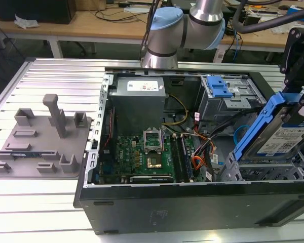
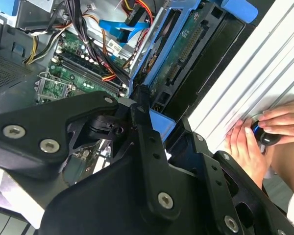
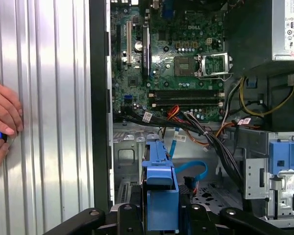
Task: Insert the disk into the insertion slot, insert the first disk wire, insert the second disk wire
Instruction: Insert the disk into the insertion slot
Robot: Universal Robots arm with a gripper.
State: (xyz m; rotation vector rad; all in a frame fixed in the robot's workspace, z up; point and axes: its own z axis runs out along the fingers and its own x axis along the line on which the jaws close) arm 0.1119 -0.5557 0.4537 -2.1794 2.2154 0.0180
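One disk (image 1: 289, 136), framed in its blue carrier, hangs tilted over the end of the open case (image 1: 192, 212) that lies toward the tabletop's (image 1: 50, 212) edge on the exterior view's right. It is just above the one perforated slot (image 1: 243, 172) and not yet in it. The arm's (image 1: 192, 25) black jaws pinch the carrier's upper end. One light-blue wire (image 3: 191, 169) loops inside the case beside the slot. One motherboard (image 3: 176, 63) lies in the case, and one grey fixture plate (image 1: 40, 136) sits near the tabletop's edge on the exterior view's left. The exterior view shows the disk's labelled face, while the second wrist view shows its green circuit-board underside. In the second wrist view, two hands (image 2: 245, 152) rest on the ribbed tabletop outside the case, closed around one small dark object (image 2: 267, 137). The first wrist view shows one blue-latched drive unit (image 3: 286, 156).
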